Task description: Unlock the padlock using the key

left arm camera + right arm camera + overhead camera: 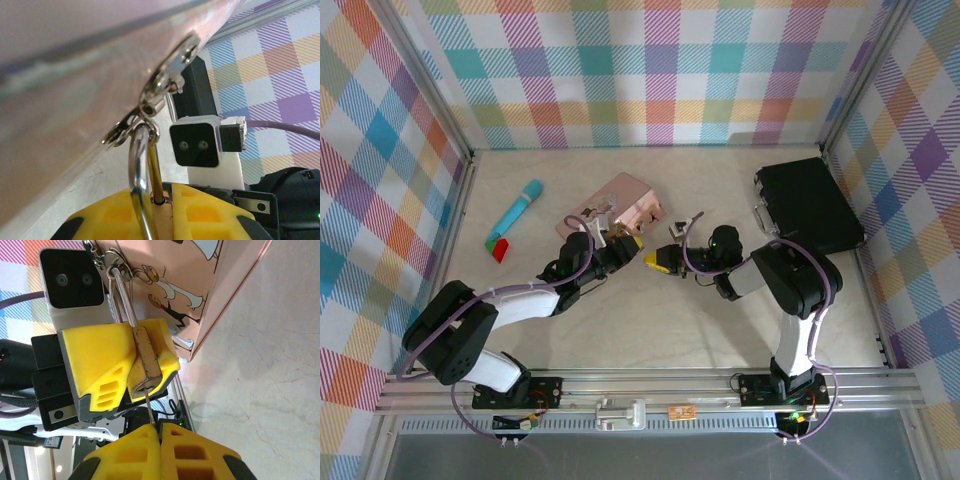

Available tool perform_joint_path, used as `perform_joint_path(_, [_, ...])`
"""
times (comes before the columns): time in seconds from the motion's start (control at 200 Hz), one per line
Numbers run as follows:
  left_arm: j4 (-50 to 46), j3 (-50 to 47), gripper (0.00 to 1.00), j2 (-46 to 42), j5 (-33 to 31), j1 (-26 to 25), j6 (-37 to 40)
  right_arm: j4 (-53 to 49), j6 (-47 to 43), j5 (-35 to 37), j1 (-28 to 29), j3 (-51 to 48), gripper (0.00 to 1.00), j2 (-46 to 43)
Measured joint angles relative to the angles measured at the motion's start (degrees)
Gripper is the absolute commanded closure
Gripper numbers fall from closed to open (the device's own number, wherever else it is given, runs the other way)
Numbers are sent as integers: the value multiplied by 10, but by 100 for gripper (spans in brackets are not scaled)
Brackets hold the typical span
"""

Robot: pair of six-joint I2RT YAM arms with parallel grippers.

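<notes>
Right wrist: right gripper (159, 432) pinches key (148, 407) meeting padlock (148, 357) clamped by left gripper (131, 382).

Around the pink tin (635, 205): black case (810, 205) at 3 o'clock, turquoise tube (517, 212) at 9 o'clock, left gripper (625, 243) and right gripper (660, 262) crowding 6 o'clock; bare table (650, 165) opens at 12 o'clock.

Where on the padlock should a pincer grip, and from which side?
Probably the padlock's brass body, across the flat faces, from the side away from the pink tin. The shackle hangs in the tin's clasp and the key enters the bottom, so both ends must stay free.
</notes>
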Motion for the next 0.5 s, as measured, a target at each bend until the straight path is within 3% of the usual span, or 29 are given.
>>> perform_joint_path(0.5, [10,0,100,3,16,5,9,34,63,-12,-8,6,100,17])
